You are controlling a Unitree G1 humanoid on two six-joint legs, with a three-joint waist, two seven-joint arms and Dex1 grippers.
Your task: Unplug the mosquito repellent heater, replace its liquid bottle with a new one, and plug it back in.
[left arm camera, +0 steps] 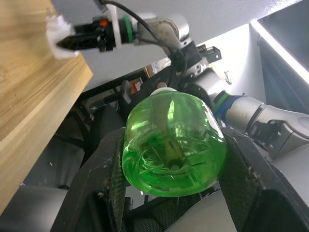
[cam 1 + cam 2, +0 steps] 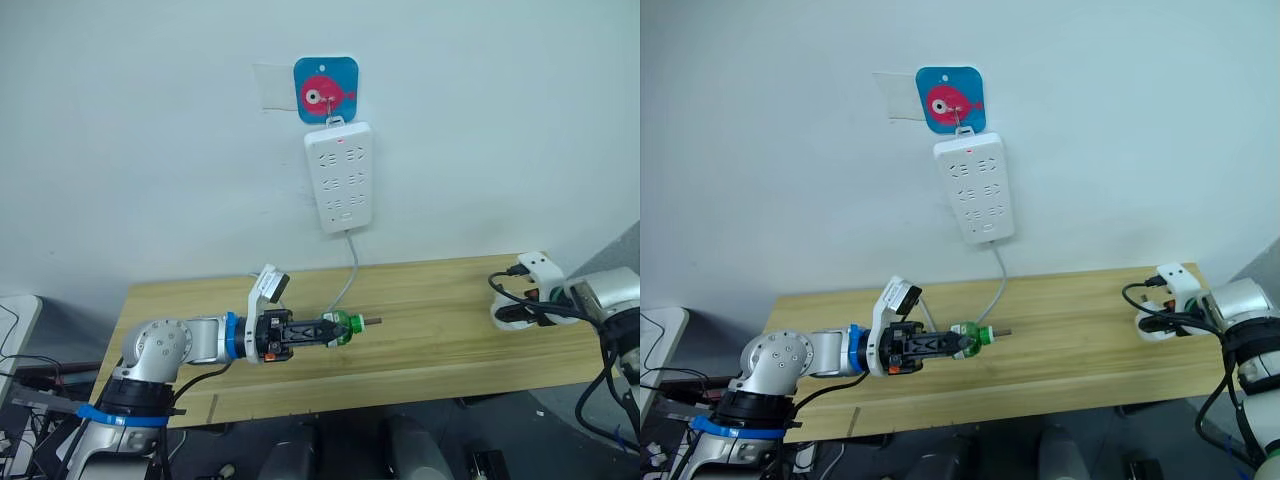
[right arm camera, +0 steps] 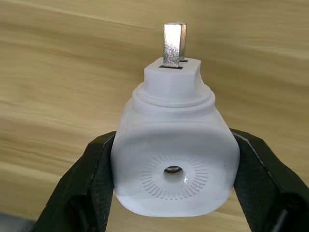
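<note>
Black jaws, rounded white heater (image 3: 174,159), green bottle (image 1: 173,140)

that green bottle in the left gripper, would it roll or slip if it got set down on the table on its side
Probably rolls: the green bottle looks round-bodied, and the wooden table looks flat and smooth. Its glossy plastic may be slippery; the left gripper pinches it only from two sides. It seems small and light, so easily nudged.
</note>
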